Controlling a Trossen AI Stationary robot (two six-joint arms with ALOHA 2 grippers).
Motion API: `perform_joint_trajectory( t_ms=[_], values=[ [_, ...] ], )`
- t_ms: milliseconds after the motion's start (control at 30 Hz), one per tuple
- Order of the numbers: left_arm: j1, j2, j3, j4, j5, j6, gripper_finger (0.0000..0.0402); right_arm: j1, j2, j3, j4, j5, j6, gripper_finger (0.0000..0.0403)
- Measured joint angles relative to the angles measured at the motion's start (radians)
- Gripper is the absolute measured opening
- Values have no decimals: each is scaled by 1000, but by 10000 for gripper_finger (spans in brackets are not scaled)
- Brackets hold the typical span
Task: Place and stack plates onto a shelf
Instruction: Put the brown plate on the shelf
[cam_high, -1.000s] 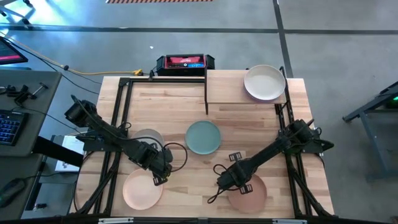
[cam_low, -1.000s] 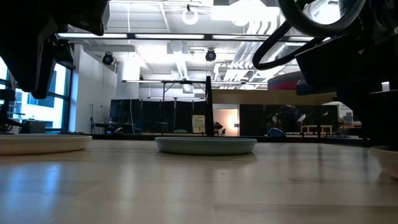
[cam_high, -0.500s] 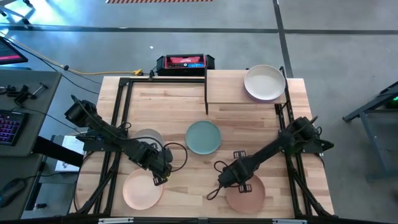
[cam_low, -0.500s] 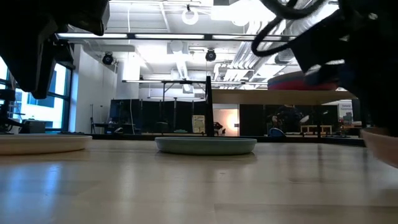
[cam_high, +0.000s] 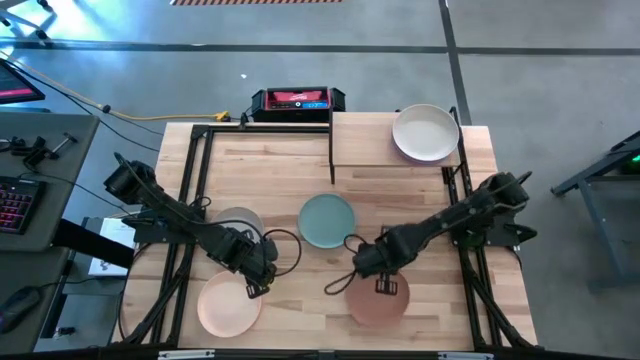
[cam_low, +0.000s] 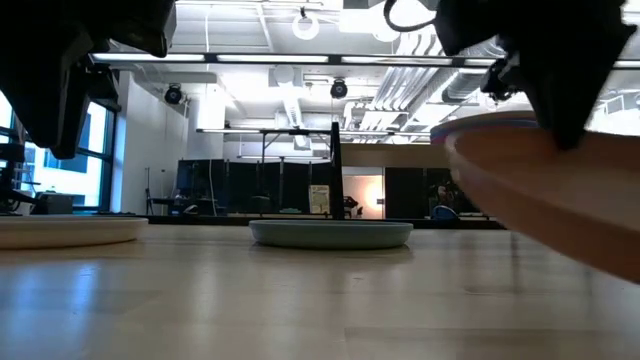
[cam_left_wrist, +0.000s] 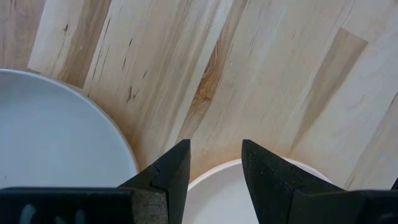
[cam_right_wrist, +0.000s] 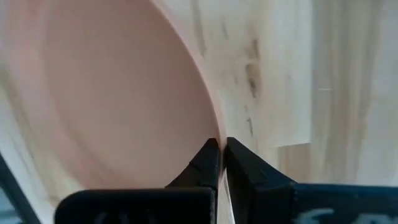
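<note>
Gripping the rim of a terracotta brown plate (cam_high: 378, 298), the right gripper (cam_high: 384, 283) sits over the near half of the table (cam_high: 280, 160); in its wrist view the two fingers (cam_right_wrist: 208, 163) are pressed together on the plate's edge. In the low view this plate (cam_low: 545, 195) fills the right side, tilted and lifted clear of the tabletop, cut off by the picture's edge. Five plates show in all. To the left at the near edge lies a peach-pink plate (cam_high: 228, 304), with the left gripper (cam_high: 257, 287) hovering just beside its rim, fingers parted and holding nothing. Its wrist view shows the fingers (cam_left_wrist: 174, 171) spread above that plate's rim (cam_left_wrist: 217, 199), with part of a second pale plate (cam_left_wrist: 56, 143) nearby. That second one is a grey-beige plate (cam_high: 240, 221), partly hidden under the left arm in the high view. Nearer the table's middle rests a teal green plate (cam_high: 327, 220), standing alone and flat; it also shows at centre in the low view (cam_low: 330, 233). Farthest off, at the back right corner, is the shelf (cam_high: 370, 140), a raised pale-wood board, bearing one cream plate (cam_high: 425, 133) at its right end. In the low view the shelf is partly hidden behind the held plate.
</note>
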Motion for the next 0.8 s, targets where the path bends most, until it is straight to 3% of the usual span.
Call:
perform_joint_trajectory(
  t_ms=[367,800],
  values=[
    [0,0,0,-1,0,8,133,-134,-167,0,-21,21,121,0],
    [23,0,0,0,-6,28,133,-425,-401,0,-25,244,266,0]
  ],
)
